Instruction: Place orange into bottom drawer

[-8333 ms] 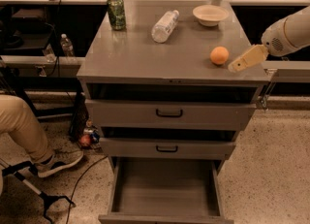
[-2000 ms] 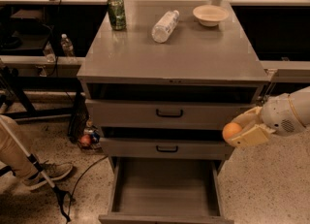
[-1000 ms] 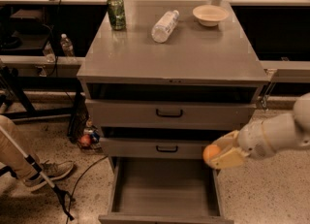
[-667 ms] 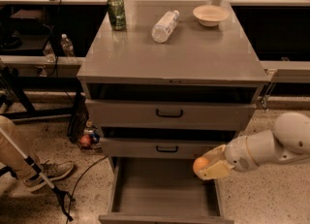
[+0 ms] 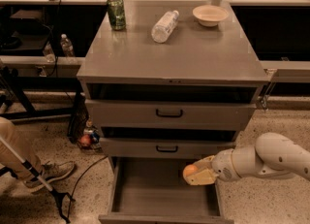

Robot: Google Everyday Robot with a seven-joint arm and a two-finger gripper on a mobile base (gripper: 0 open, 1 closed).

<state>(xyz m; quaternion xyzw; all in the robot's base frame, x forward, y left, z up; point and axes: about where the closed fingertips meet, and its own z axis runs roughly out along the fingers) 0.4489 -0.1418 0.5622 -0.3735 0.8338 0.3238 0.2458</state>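
The orange [image 5: 189, 170] is small and round, held between my gripper's cream fingers. My gripper [image 5: 195, 174] is shut on it, reaching in from the right on a white arm [image 5: 271, 156]. It hangs over the right rear part of the bottom drawer [image 5: 164, 193], which is pulled out and shows a plain grey inside. The orange is above the drawer floor, just below the middle drawer's front [image 5: 167, 148].
On the cabinet top [image 5: 174, 48] stand a green can [image 5: 116, 13], a lying clear bottle [image 5: 164, 25] and a beige bowl [image 5: 209, 14]. The two upper drawers have black handles. A person's leg and shoe [image 5: 46, 172] are at the left, with cables and a small reddish ball [image 5: 85, 140].
My gripper has carried the orange from the cabinet's right side down and leftward, and it now hangs lower over the open bottom drawer.
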